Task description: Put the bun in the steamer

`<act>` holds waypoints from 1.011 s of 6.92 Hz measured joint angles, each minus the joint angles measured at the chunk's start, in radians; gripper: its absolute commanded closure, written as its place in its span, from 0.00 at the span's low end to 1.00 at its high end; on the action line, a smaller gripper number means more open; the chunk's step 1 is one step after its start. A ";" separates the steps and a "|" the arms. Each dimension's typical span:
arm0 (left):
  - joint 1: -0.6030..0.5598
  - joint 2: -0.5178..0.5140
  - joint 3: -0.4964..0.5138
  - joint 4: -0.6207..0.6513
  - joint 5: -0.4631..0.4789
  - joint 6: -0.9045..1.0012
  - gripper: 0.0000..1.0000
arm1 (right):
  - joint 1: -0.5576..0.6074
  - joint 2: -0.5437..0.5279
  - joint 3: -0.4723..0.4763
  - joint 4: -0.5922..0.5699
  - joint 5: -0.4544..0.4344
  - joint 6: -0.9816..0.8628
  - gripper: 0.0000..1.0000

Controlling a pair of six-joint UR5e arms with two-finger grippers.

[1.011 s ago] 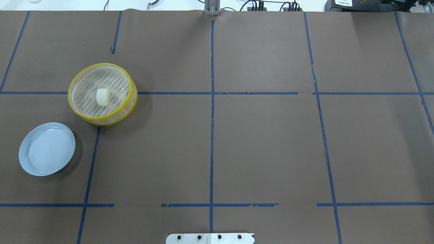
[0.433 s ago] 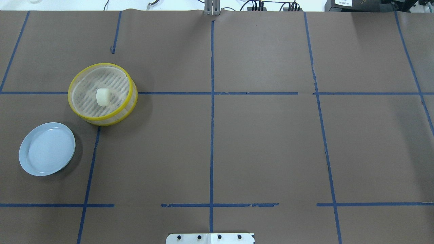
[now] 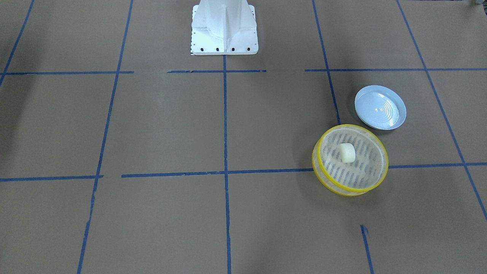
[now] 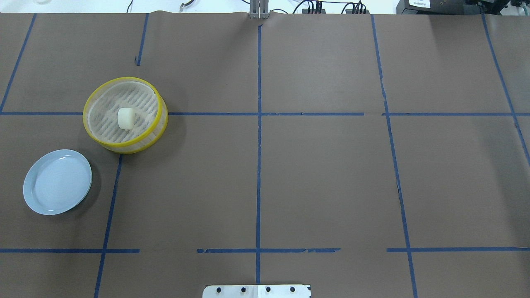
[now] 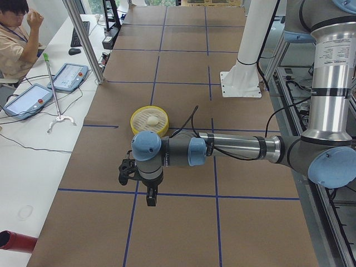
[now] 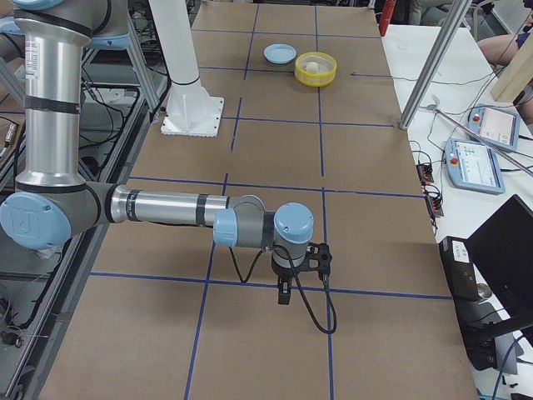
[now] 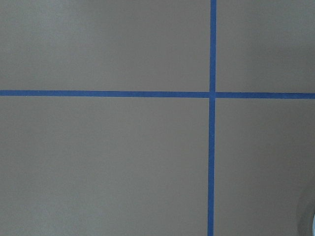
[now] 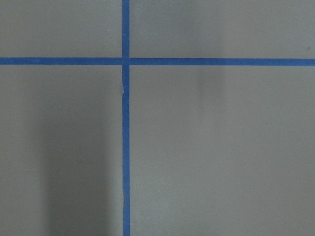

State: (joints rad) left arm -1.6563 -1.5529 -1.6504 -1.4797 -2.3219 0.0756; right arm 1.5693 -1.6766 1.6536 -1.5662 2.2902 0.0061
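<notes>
The cream-white bun sits inside the yellow-rimmed steamer on the table's left side, near the middle of its slotted floor. In the front-facing view the bun also rests in the steamer. My left gripper shows only in the exterior left view, hanging over the table well away from the steamer. My right gripper shows only in the exterior right view, far from the steamer. I cannot tell whether either is open or shut. Both wrist views show only brown table and blue tape, save for a sliver of the plate's edge in the left one.
A pale blue plate lies empty near the steamer, toward the robot's side; it also shows in the front-facing view. The white robot base stands at the table's edge. A person and tablets are beside the table.
</notes>
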 measured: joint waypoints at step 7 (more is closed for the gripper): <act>0.019 0.006 0.032 -0.039 -0.005 0.001 0.00 | 0.000 0.000 0.000 0.000 0.000 0.000 0.00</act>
State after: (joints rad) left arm -1.6378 -1.5467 -1.6189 -1.5189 -2.3265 0.0766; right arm 1.5693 -1.6766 1.6536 -1.5662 2.2902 0.0062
